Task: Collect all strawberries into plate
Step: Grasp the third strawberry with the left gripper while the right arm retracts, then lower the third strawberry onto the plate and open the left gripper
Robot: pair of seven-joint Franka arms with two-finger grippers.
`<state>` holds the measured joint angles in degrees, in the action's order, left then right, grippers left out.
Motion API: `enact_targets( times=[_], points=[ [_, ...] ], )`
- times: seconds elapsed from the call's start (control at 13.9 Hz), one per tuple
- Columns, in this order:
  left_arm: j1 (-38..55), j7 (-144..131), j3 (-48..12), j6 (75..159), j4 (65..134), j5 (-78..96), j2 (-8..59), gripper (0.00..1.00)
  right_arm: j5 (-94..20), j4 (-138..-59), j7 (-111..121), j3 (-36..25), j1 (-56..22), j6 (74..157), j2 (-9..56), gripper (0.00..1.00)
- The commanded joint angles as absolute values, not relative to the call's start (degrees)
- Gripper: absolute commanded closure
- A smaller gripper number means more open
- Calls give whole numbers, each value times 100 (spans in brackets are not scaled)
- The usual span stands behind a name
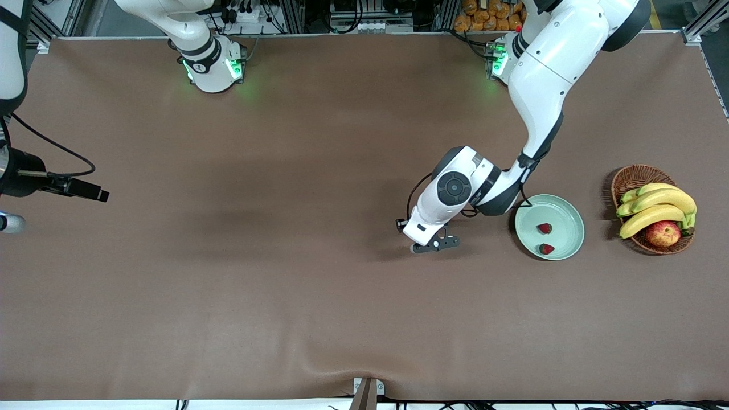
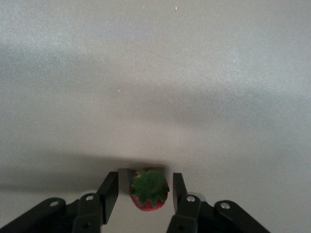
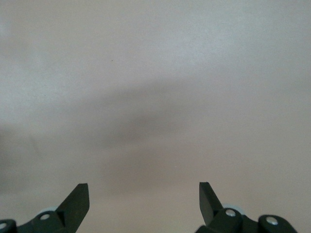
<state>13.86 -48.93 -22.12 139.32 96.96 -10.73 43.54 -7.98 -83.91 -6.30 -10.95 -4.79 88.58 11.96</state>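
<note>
- Left gripper (image 2: 146,194) was low over the brown table mat (image 1: 285,285), jaws narrowed around the third small red strawberry with a green leafy cap (image 2: 149,195). One pad looked to be touching the berry, a thin gap showed at the other; I could not tell whether it was gripped or lifted yet.
- That berry sat between the black fingers (image 2: 109,191), cap facing the wrist camera. Front view hid it under the gripper (image 1: 435,244).
- My read: the jaws were only partly closed because the berry is tiny and soft, so a narrow approach gives less travel and less chance of knocking it away.
- Round pale mint-green plate with raised rim (image 1: 572,216) lay just beside the left gripper, toward the left arm's end of the table. It held the two other small red strawberries (image 1: 544,228), close together and not touching.
- Those two sat in the part of the plate toward the front camera; the rest of the dish was bare, so there was room to drop a third without landing on them.
- The rim is the only edge on the way, so the berry needs to go over it.
- Brown wicker basket of yellow bananas and a red-yellow apple (image 1: 655,209) stood near the plate, further toward the left arm's end, out of the transfer path.
- Right gripper (image 3: 144,204) waited with jaws spread wide and nothing held, over bare mat at the right arm's end of the table.
</note>
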Motion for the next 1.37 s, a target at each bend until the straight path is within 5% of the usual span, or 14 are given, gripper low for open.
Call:
enact_targets(
  times=[0.0,0.07,0.22,0.36,0.5,1.01,1.29],
  points=[
    [1485,-5010,-2145,14001,9703,-1239,4377,46,-659,-8675,-633,-1063,-519,8982,949,0],
    [1477,-5010,-2145,14001,9703,-1248,4368,50,-624,-8666,-624,-1063,-510,8982,958,0],
    [1468,-5010,-2145,14001,9703,-1239,4359,84,-493,-8544,-615,-1063,-510,8948,993,0],
    [1424,-5010,-2145,13983,9703,-1239,4351,86,-518,-8403,-607,-1063,-475,8930,1046,0],
    [1424,-5010,-2153,13983,9703,-1239,4333,100,-527,-8105,-598,-933,-213,8816,1160,0],
    [898,-5238,-2302,12754,9721,-1151,3429,100,-53,-8155,-676,61,466,8375,810,0],
    [668,-5290,-2320,11798,9747,-1160,3217,100,-44,-9673,-686,88,404,9455,-174,0]
  ],
)
